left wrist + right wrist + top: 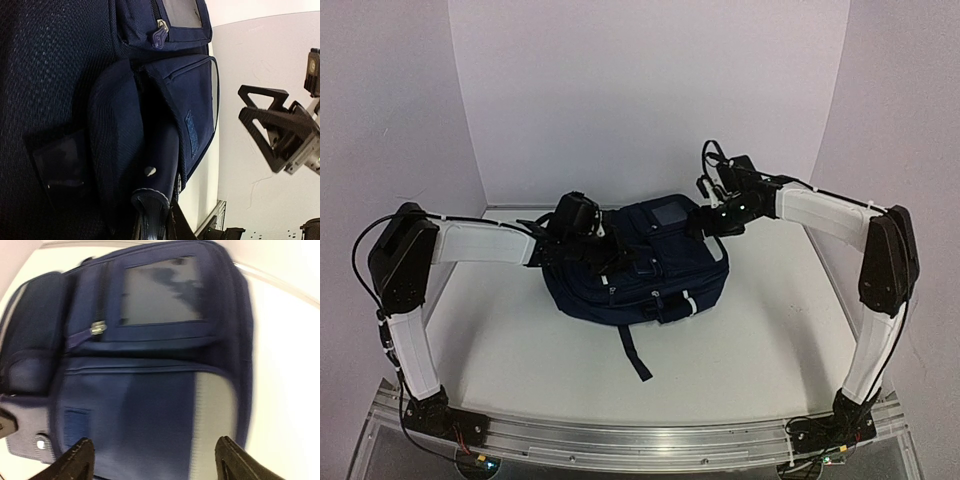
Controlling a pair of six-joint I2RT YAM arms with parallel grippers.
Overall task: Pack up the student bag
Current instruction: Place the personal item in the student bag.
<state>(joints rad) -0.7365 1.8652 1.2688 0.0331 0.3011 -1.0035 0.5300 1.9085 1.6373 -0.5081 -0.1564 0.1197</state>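
Bag mid-table, long axis left to right, with an arm at each end.
The student bag lies between the grippers. The left gripper, nearer, is clamped on the front pocket flap — the right gripper hangs wide open, empty, over the far-right end.

I work on a flat white tabletop. 3 plain pale-lilac wall panels enclose it; an aluminium rail edges its near side.
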